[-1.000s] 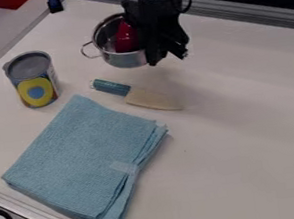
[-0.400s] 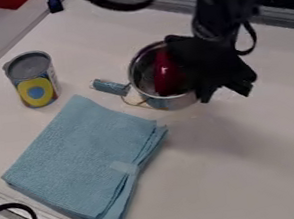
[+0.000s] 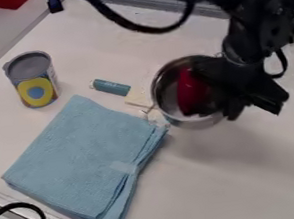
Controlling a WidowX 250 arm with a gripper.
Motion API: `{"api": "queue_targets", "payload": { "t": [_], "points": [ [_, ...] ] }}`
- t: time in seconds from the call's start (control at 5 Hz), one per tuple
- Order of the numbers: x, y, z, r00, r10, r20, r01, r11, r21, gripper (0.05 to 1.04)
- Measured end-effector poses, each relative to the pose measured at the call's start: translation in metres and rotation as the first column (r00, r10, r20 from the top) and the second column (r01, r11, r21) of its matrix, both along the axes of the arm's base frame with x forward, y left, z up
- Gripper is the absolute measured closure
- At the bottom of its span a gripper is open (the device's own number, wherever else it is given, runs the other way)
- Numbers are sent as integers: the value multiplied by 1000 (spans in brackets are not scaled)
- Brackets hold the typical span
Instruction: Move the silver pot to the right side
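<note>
We have the gripper [image 3: 253, 109] clamped on the right side of the silver pot [image 3: 167, 97], right of the blue cloth [image 3: 81, 155]; it looks light, stiff, slightly slippery, best pinched at its rim [image 3: 153, 91].

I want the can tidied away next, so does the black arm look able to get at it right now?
Probably not yet: its gripper is at the silver pot and seems busy with it. The can itself stands upright with nothing on top.
</note>
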State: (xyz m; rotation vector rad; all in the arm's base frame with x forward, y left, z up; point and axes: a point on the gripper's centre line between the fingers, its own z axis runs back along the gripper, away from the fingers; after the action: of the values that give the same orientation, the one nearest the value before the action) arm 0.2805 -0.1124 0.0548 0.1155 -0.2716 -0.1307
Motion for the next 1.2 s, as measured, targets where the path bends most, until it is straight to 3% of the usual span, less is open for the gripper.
{"api": "queue_targets", "payload": {
  "t": [0.2,0.4,0.8,1.0,1.2],
  "points": [
    [-6,-15,-10,999,37,-16,-38,997,-62,1025],
    [-12,-22,-23,996,46,-72,-53,994,-100,1025],
    [-15,-26,-24,994,8,-111,-23,989,-143,1003],
    [-13,-28,-24,993,-56,-104,39,987,-159,851],
    [-14,-22,-24,990,-61,-127,41,987,-156,604]
  ]
}}
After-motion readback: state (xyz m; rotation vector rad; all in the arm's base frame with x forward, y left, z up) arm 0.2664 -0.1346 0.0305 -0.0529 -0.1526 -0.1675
